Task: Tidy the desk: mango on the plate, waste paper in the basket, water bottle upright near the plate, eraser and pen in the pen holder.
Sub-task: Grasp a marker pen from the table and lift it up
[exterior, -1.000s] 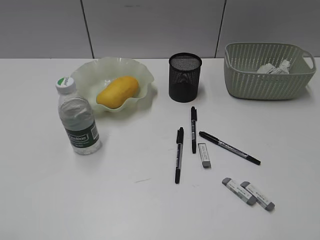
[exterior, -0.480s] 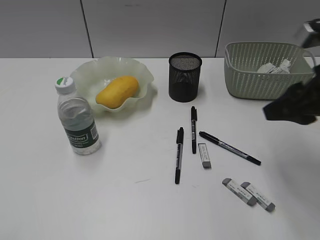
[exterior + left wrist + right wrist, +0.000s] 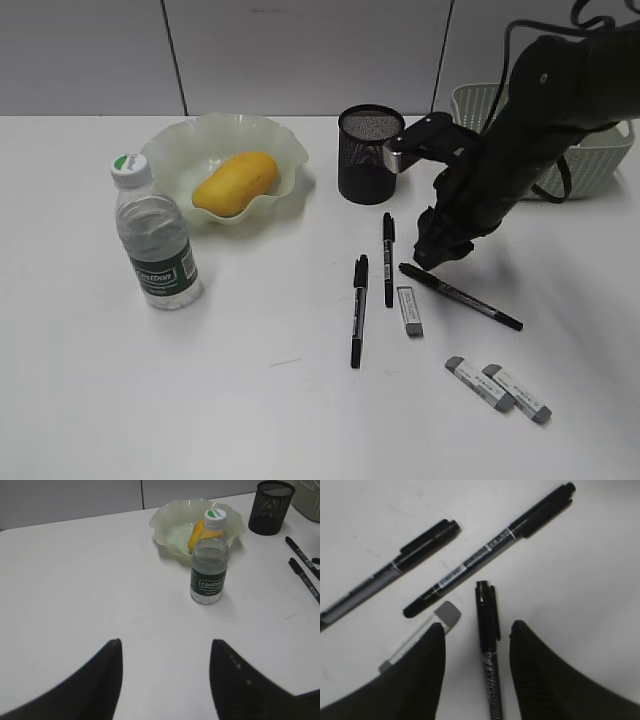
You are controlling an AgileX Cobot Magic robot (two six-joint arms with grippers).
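Note:
The mango (image 3: pixel 235 183) lies in the pale green plate (image 3: pixel 176 150). The water bottle (image 3: pixel 155 240) stands upright in front of the plate. Three black pens (image 3: pixel 358 310) (image 3: pixel 387 258) (image 3: pixel 465 297) and three erasers (image 3: pixel 409 310) (image 3: pixel 478 382) (image 3: pixel 518 392) lie on the desk (image 3: pixel 250 400) in front of the black mesh pen holder (image 3: pixel 368 155). My right gripper (image 3: pixel 435 252) is open, low over the cap end of the right-hand pen, which lies between its fingers (image 3: pixel 477 624). My left gripper (image 3: pixel 166 642) is open over bare desk. My right arm hides the waste paper.
The sage-green basket (image 3: pixel 604 148) stands at the back right, largely behind my right arm. In the right wrist view one eraser (image 3: pixel 422 630) lies just left of the jaws and two other pens (image 3: pixel 490 545) (image 3: pixel 395 565) lie beyond. The bottle (image 3: pixel 210 565) stands ahead of the left gripper.
My right arm has come in from the right edge, moved left and down over the pens, and now covers most of the basket. Nothing on the desk has moved.

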